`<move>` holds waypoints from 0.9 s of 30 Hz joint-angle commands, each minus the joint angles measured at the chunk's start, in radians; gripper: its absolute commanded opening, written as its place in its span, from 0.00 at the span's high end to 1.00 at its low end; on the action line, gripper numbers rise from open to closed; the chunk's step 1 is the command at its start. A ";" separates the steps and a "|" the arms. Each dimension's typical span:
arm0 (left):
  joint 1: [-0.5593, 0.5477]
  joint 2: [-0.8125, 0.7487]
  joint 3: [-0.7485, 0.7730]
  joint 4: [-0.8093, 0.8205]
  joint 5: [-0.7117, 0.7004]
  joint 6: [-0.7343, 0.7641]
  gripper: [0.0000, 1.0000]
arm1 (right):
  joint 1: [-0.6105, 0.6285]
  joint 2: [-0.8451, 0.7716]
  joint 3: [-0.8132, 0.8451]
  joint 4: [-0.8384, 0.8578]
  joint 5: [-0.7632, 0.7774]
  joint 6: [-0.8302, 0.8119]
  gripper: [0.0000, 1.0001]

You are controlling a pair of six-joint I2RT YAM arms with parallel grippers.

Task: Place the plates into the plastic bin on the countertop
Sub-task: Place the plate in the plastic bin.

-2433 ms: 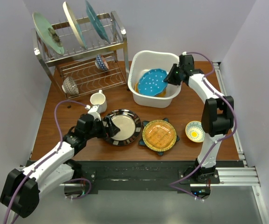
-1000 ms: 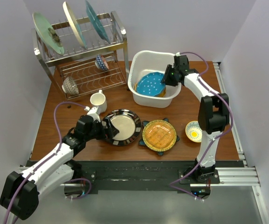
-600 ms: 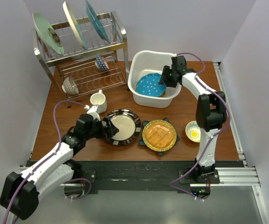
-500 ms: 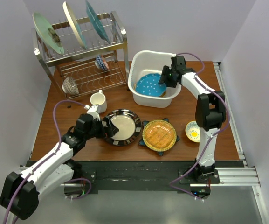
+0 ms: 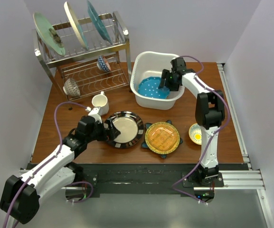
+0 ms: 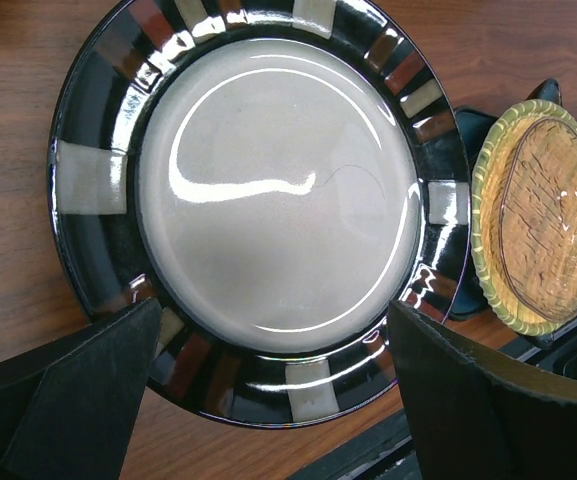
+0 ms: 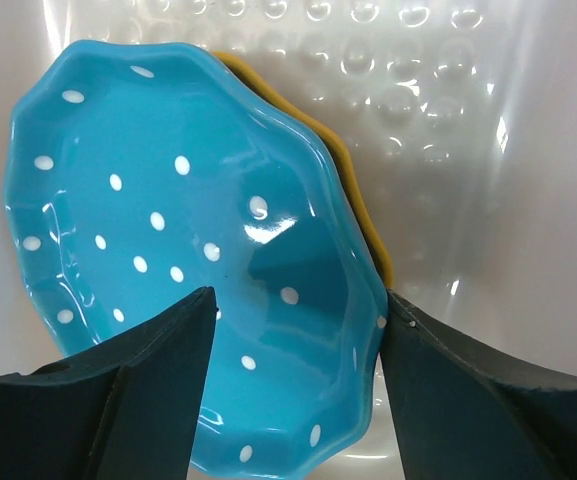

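right gripper [image 5: 166,81] is seen at upper centre-right of the top view, reaching into the plastic bin [image 5: 148,57]. in the right wrist view its jaws are spread apart, released, nothing clamped. the blue dotted plate [image 7: 168,220] lies just below them in the bin, resting on an orange plate [image 7: 358,190] whose edge shows at the blue one's right side.

left gripper [image 5: 112,129] sits at lower centre-left, jaws spread wide and released, straddling the near rim of the black-rimmed cream plate [image 6: 268,190], which lies flat on the table [image 5: 51,128]. whether the fingers [image 6: 88,400] touch the rim cannot be told.

the amber round plate [image 5: 162,137] sits just right of it, stacked on the blue star-shaped plate [image 5: 147,127]. a small bowl [image 5: 197,134] is further right. the dish rack [image 5: 87,71] stands upper left.
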 commanded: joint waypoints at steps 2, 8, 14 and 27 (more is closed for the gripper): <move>-0.002 -0.021 0.043 -0.006 -0.014 0.028 0.00 | -0.003 -0.041 -0.012 -0.009 -0.052 0.010 0.30; -0.002 -0.027 0.043 -0.009 -0.014 0.028 0.00 | -0.004 -0.113 -0.018 -0.003 -0.017 -0.005 0.23; -0.002 -0.033 0.035 -0.003 0.000 0.024 0.00 | -0.004 -0.182 0.001 -0.027 0.032 -0.031 0.20; -0.002 -0.061 0.031 -0.015 -0.001 0.019 0.00 | -0.001 -0.253 -0.010 -0.046 0.031 -0.047 0.19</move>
